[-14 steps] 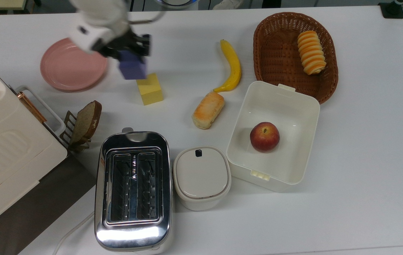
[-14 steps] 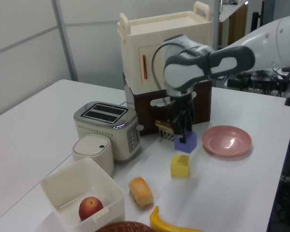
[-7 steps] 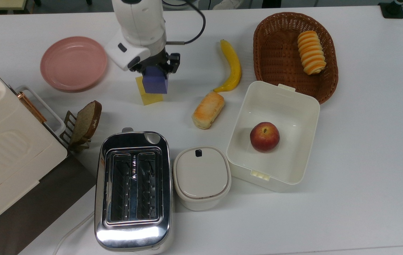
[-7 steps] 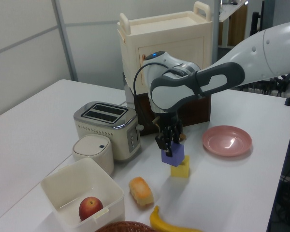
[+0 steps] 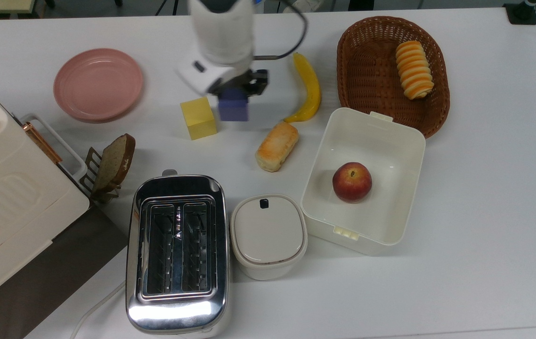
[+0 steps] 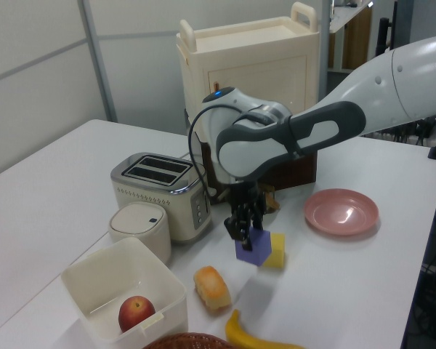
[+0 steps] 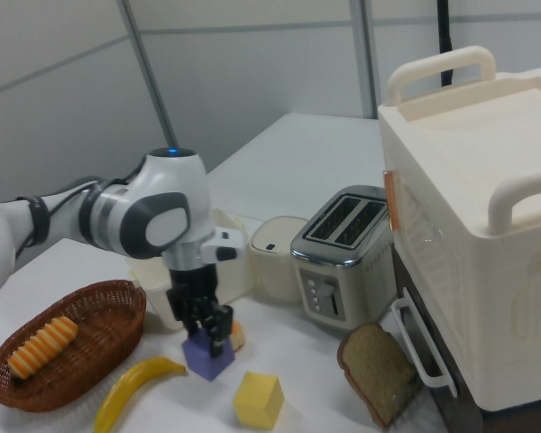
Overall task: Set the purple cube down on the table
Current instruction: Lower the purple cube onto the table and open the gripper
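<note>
The purple cube (image 5: 233, 108) (image 6: 253, 248) (image 7: 208, 357) is grasped from above by the pincer (image 5: 239, 89) (image 6: 245, 227) (image 7: 207, 327), near the bench (image 5: 484, 188) (image 6: 51, 174) (image 7: 298, 171); whether it touches cannot be told. The yellow cube (image 5: 198, 117) (image 6: 276, 249) (image 7: 258, 400) sits just beside it, toward the pink plate (image 5: 98, 84) (image 6: 341, 211). A bun (image 5: 277, 146) (image 6: 212, 287) and banana (image 5: 309, 88) (image 6: 258, 334) (image 7: 135, 386) lie on the other side.

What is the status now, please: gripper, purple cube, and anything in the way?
Gripper shut on purple cube. Cube low over the table, between yellow cube and bread roll. Bare spot below; both neighbours close.
</note>
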